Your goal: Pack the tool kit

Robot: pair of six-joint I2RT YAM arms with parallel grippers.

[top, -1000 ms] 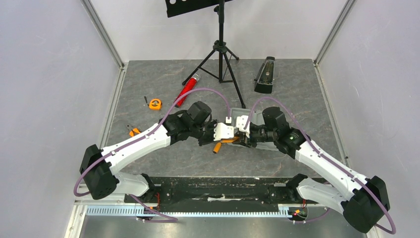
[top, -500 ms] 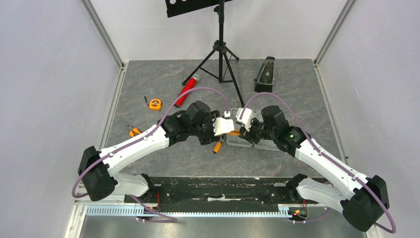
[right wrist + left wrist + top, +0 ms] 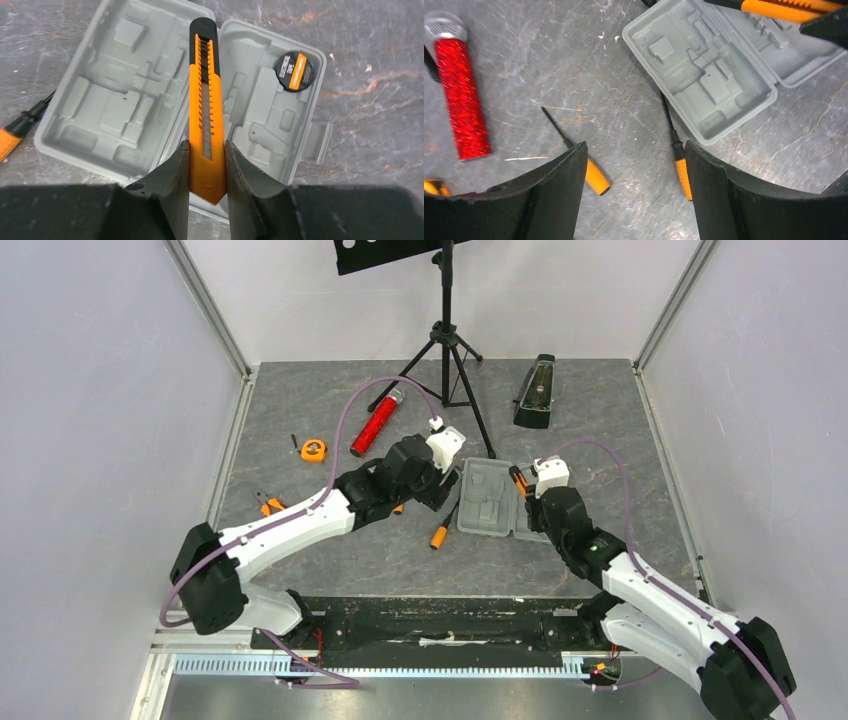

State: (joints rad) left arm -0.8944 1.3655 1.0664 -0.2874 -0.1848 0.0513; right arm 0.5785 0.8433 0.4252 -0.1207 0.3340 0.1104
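Presently we note the right gripper clamped on the orange knife, held over the open grey case. The case lies flat on the table, with a black tape roll in one half. The left gripper has its jaws wide and holds nothing. It hangs above a screwdriver touching the case's edge, with a second screwdriver nearby.

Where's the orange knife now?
Right wrist view: clamped in the right gripper, the knife hangs over the hinge of the open case, left of the tape roll.
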